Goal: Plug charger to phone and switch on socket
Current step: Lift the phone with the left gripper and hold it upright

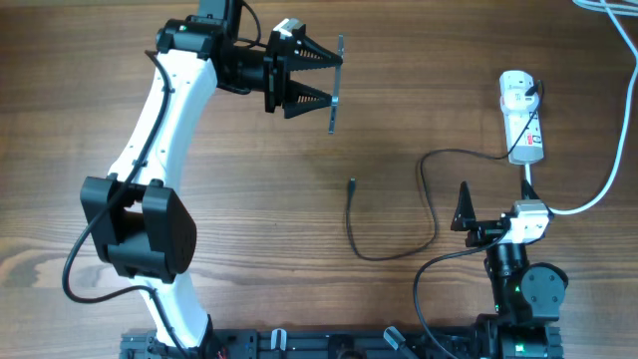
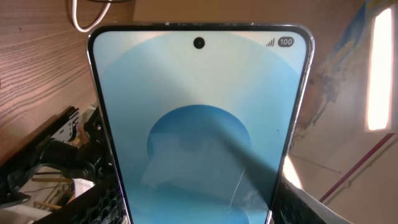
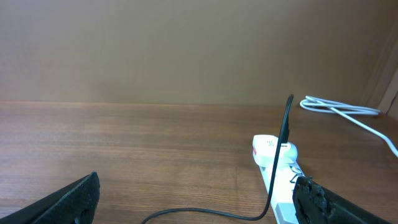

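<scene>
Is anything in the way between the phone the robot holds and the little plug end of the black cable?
Nothing I can see. The left gripper holds the phone on edge, and only bare table lies between it and the charger's plug tip. The socket sits far off to the right.

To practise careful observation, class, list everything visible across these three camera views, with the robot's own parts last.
phone: one, blue screen, held in the left gripper
charger: one, thin black cable, loops from the socket across the table, tip free
socket: one, white, far right of the table
white cable: one, right edge
table: one, brown wood
left gripper: one, black, closed on the phone
right gripper: one, black, open, near the socket
</scene>
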Controlling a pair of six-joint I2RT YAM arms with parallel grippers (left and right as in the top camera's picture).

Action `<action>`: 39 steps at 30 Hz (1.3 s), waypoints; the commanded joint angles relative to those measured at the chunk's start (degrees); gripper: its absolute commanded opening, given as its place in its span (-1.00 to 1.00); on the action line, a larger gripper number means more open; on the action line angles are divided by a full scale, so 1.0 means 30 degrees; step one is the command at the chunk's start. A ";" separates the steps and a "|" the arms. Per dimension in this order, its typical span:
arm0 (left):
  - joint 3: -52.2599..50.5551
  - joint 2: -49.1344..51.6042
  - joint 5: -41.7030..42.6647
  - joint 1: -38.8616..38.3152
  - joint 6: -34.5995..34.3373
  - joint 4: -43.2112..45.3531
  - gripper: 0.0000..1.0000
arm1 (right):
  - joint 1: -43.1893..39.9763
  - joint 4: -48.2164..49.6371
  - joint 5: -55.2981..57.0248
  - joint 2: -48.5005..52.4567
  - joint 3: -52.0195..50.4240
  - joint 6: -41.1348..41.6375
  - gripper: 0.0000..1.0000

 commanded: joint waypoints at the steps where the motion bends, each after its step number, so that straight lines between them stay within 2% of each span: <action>1: -0.0007 -0.0503 0.1078 0.0124 -0.0204 -0.0022 0.41 | -0.0044 0.0066 0.0313 -0.0087 -0.0022 -0.0226 1.00; 39: -0.0007 -0.0503 0.1071 0.0291 -0.1253 -0.0437 0.40 | -0.0044 0.0066 0.0313 -0.0087 -0.0022 -0.0226 1.00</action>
